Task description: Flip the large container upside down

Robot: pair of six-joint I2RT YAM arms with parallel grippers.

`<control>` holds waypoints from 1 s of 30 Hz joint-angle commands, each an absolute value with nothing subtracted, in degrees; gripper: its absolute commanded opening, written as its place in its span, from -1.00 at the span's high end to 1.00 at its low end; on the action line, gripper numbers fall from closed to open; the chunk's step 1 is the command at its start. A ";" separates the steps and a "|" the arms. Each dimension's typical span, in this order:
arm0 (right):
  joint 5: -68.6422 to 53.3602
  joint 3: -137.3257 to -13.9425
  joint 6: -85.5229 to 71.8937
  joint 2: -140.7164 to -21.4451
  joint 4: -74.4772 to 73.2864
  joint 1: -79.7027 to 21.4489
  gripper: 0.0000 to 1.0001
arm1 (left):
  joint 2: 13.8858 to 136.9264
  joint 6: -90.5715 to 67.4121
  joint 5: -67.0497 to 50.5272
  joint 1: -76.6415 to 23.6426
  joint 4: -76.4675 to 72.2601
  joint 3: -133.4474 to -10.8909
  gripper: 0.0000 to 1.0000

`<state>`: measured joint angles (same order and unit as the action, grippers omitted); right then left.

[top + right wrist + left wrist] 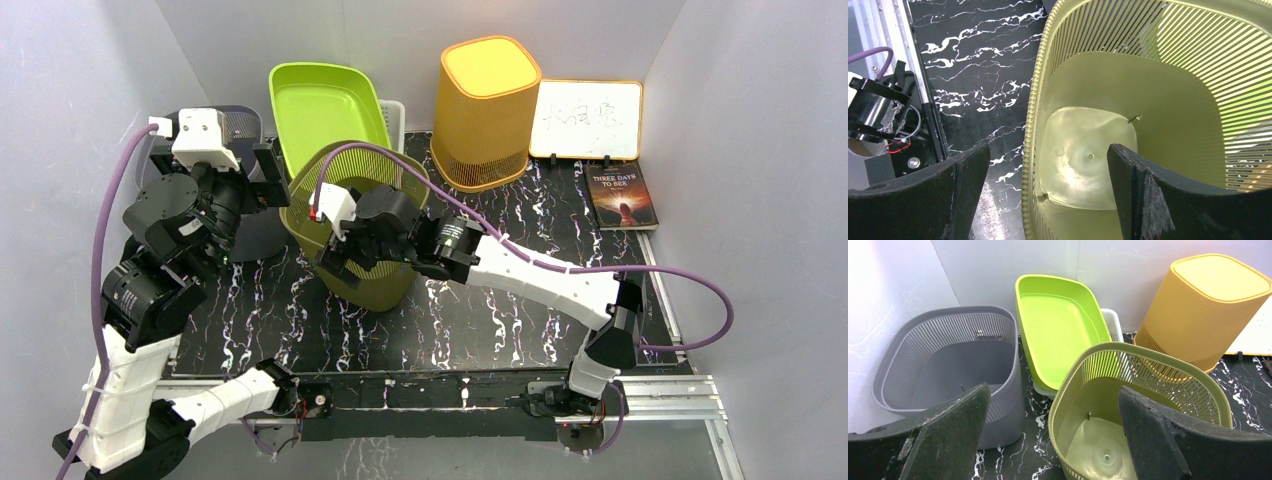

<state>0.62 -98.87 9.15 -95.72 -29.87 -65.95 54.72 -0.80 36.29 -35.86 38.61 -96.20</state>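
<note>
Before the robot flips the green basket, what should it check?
1. Basket empty: ok, nothing inside.
2. Right claw over the rim: ok, one finger inside, one outside.
3. Right claw shut on the rim: not ok, it is open.
4. Left claw out of the way: ok, open and touching nothing.
5. Room to tip: cannot tell; the tray leans close behind.

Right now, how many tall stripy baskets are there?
3: gray basket far left, olive basket in the middle at the right claw, orange basket upside down at the back. A white box, mostly hidden behind the lime tub, may be another.
</note>
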 commanded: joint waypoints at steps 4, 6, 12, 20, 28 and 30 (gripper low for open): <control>1.87 -101.81 10.37 -96.70 -28.14 -66.18 -0.68 | 54.43 -1.02 37.17 -36.08 38.75 -95.72 -0.97; 2.65 -101.64 9.94 -96.92 -28.13 -66.18 -0.68 | 54.14 -1.59 36.58 -36.04 38.83 -95.63 -0.97; 4.67 -100.96 8.13 -97.64 -27.96 -66.18 -0.95 | 53.63 -2.31 36.52 -36.04 38.92 -93.52 -0.97; 4.04 -96.87 7.30 -96.07 -25.60 -66.18 -0.95 | 54.00 -3.43 35.26 -36.04 39.15 -92.10 -0.97; 4.79 -96.33 5.76 -95.73 -26.44 -66.18 0.51 | 53.34 -4.48 34.63 -36.05 39.21 -91.33 -0.97; 4.51 -96.41 5.57 -95.39 -26.80 -66.18 0.97 | 53.40 -4.49 34.65 -36.04 39.43 -91.44 -0.97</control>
